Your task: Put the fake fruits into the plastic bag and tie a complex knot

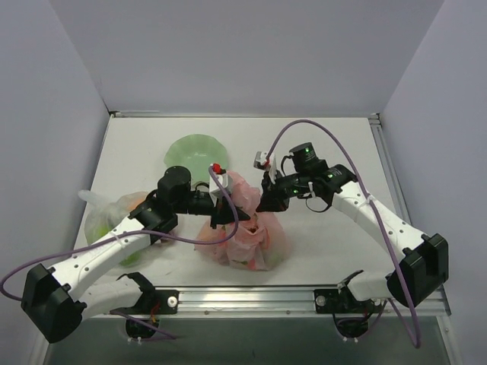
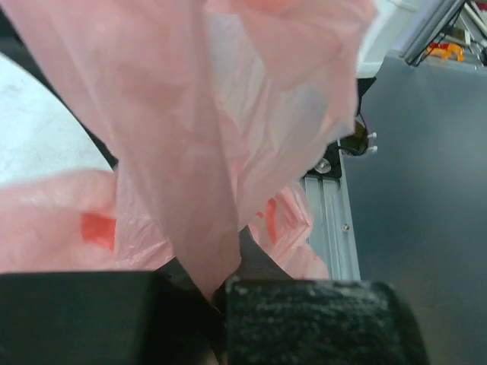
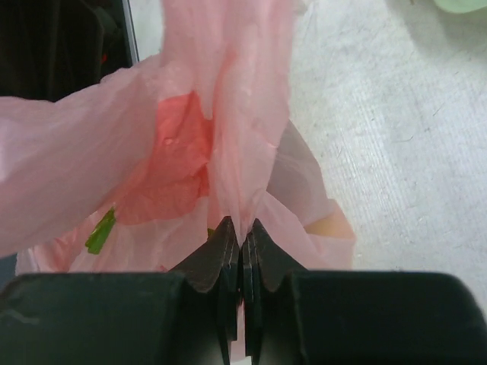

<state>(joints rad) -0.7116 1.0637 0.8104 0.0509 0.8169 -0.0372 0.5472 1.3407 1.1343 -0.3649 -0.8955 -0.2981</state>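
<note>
Plastic bag (image 1: 247, 236) tops are being pinched on both sides, and that is the main thing going on. The right fingers (image 3: 234, 262) are clenching tight on a bunched strip of the thin pink film, and the folds are running straight up out of the tips. The left fingers (image 2: 228, 300) are pressing together too, and a long twisted strip of the same pink film is coming out from between them. Each set is gripping one side of the bag's top, most likely so the two strips can be crossed over and tied. From above, the two sets of fingers are sitting close together over the bag, the left ones on its left side and the right ones on its right. The top of the bag is being lifted between them. The bag's fat bottom is resting on the desk (image 1: 335, 152), in the middle and near the front edge. The fake fruits (image 1: 245, 261) are showing only as soft green and yellow shapes through the pink. I think they are already inside, and their weight is helping to hold the bag down. A green bowl (image 1: 194, 152) is sitting behind the bag, and a clear bag (image 1: 106, 217) is lying far off to the left. No fingers are touching either one.
</note>
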